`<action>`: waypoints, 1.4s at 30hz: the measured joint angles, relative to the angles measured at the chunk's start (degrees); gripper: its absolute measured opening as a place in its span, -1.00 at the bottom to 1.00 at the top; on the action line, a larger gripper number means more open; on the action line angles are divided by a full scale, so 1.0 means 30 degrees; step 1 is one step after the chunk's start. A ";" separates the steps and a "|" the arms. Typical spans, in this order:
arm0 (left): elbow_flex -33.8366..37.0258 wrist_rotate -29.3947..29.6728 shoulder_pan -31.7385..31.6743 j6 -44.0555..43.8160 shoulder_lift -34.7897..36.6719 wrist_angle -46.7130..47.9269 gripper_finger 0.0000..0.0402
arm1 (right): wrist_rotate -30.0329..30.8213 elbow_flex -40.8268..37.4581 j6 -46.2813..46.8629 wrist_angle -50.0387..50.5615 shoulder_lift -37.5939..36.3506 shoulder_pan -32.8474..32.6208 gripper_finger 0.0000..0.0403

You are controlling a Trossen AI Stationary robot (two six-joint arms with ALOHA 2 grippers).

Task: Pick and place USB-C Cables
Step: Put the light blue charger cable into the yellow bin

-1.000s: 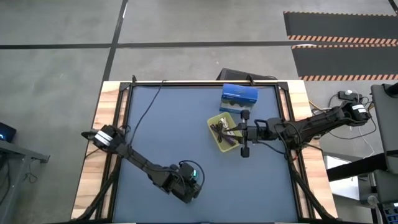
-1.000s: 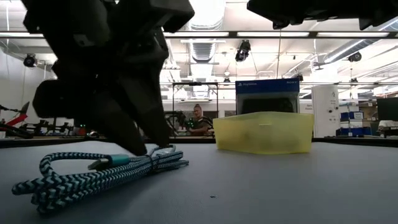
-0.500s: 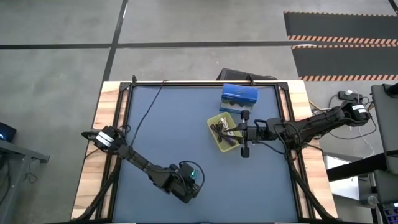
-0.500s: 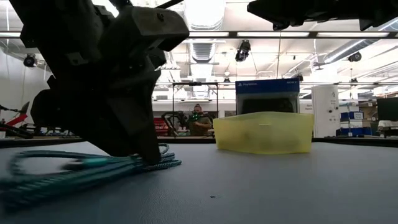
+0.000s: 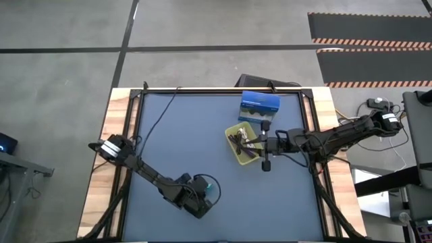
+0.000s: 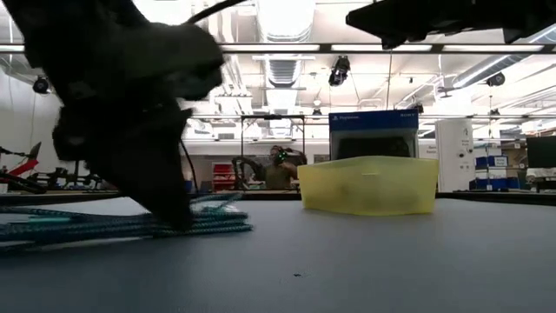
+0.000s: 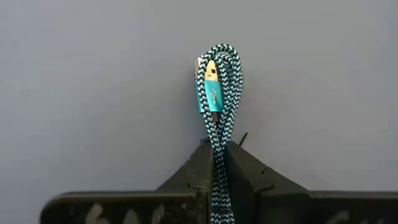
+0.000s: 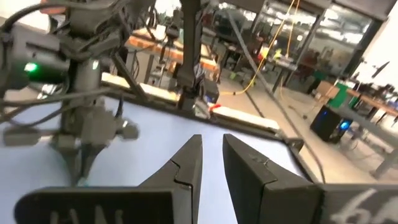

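Between the left gripper's [image 7: 216, 163] fingers the teal cable [image 7: 217, 81] is clamped, not yet binned; dark cables [image 5: 239, 140] already lie inside the yellow bin [image 5: 233, 129]. Right gripper [image 8: 212, 160] waits, fingers slightly apart.

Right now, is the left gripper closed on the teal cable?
Yes, the left gripper pinches the teal cable between its fingers in its wrist view.

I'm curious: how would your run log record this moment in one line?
left hand: shut on teal cable, on table | right hand: open, over yellow bin
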State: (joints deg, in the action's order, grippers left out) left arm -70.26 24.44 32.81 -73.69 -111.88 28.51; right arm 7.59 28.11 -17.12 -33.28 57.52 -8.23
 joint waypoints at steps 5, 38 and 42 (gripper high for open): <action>0.0032 0.0755 -0.0326 0.3746 0.2072 -0.0194 -0.94 | -0.0019 -0.0012 0.0897 0.0424 -0.0015 -0.0151 -0.72; 0.9331 -0.4069 -0.5606 2.6896 0.7492 -3.0497 -0.94 | 0.3812 -0.0366 0.1597 -0.7531 0.5720 -0.3963 -0.72; 0.9633 -0.4058 -0.5938 2.6680 0.7492 -3.0843 -0.94 | 0.5338 0.0269 0.0774 -1.0011 0.7599 -0.3898 -0.72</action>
State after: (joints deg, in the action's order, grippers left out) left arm -41.36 12.26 15.00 6.35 -89.41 -64.02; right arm 23.60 28.92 -14.79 -63.31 80.31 -19.92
